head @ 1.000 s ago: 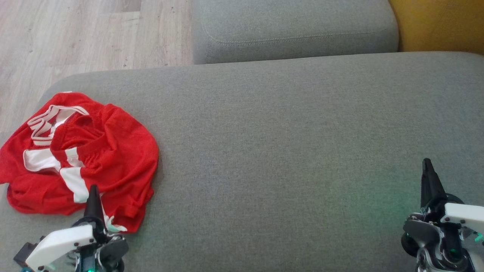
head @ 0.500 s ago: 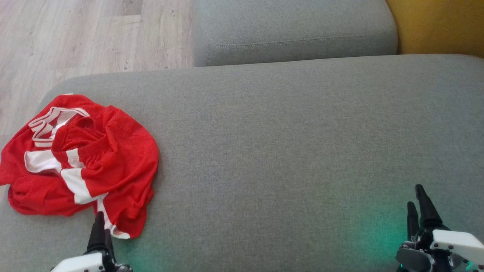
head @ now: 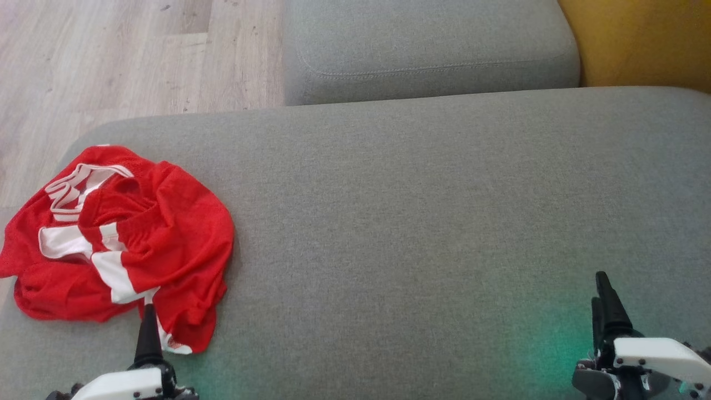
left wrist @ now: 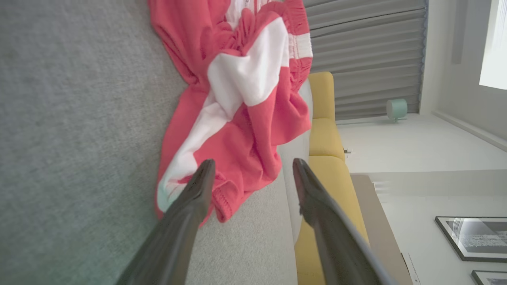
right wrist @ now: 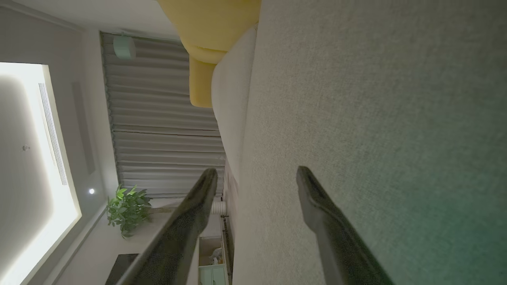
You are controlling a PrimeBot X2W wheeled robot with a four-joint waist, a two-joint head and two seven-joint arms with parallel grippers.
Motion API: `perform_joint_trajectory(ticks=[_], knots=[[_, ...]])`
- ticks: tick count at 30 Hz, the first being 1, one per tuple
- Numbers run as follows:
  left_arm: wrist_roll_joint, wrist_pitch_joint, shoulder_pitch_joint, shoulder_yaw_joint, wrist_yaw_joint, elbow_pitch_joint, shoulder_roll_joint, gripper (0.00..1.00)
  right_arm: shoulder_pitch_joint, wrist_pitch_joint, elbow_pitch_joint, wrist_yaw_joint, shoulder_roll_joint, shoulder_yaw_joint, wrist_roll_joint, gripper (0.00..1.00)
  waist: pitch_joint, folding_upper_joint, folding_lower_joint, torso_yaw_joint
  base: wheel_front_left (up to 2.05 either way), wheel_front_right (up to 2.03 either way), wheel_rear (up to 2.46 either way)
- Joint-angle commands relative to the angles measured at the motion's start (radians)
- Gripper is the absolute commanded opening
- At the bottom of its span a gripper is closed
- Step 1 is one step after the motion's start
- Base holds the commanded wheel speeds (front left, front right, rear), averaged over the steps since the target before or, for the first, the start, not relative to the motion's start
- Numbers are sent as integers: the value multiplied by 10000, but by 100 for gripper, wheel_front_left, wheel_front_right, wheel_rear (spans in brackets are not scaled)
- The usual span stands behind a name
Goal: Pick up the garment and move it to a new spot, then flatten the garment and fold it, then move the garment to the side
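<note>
A wide grey seat cushion [head: 422,211] carries a crumpled red garment [head: 166,233] with white bands, bunched near the cushion's rounded left corner and reaching its left edge, the fabric to the right bare, with a faint green glow on the near edge

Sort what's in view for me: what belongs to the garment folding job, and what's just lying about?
Job:
- red and white garment, crumpled on the grey sofa seat
- left gripper, at its near edge, jaws open
- right gripper, jaws open

Just about:
- far grey cushion
- yellow seat
- wood floor
- potted plant
</note>
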Motion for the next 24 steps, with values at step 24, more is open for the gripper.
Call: perform_joint_trajectory(ticks=[24], knots=[[3689,-802,121,-441,561,-1345,69,100,-86,-794,-556,29,-30,765,-4194,100,-431,0,0,17,0,0,0]])
